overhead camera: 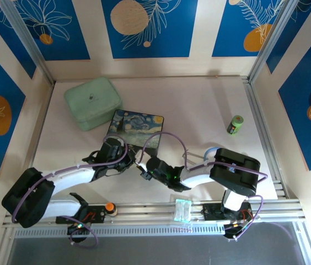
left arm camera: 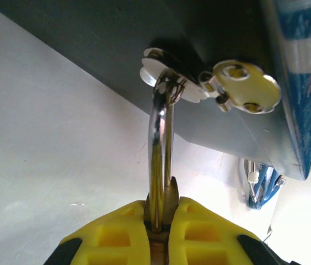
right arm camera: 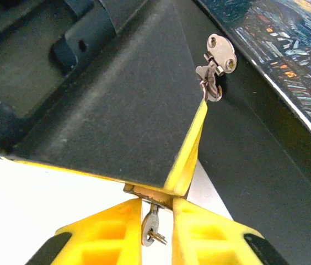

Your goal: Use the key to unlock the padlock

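Note:
In the left wrist view my left gripper (left arm camera: 164, 223) is shut on the brass body of the padlock (left arm camera: 165, 193). The padlock's silver shackle (left arm camera: 158, 138) runs up through the loop of the clasp on the starry-night box (left arm camera: 117, 49). In the right wrist view the padlock's underside (right arm camera: 154, 194) shows below a left finger (right arm camera: 117, 110). The small silver key (right arm camera: 151, 226) hangs from it, its blade in the keyhole. My right gripper (right arm camera: 156, 229) stands around the key's head with its jaws narrow. One finger lies against the key, and a thin gap shows at the other. Both grippers meet at the box's near edge (overhead camera: 139, 164).
The starry-night box (overhead camera: 136, 126) lies mid-table, its metal clasp (right arm camera: 217, 61) on the near side. A mint-green case (overhead camera: 92, 103) sits behind it to the left. A small green can (overhead camera: 235, 124) stands at the right. Bare table lies right of the box.

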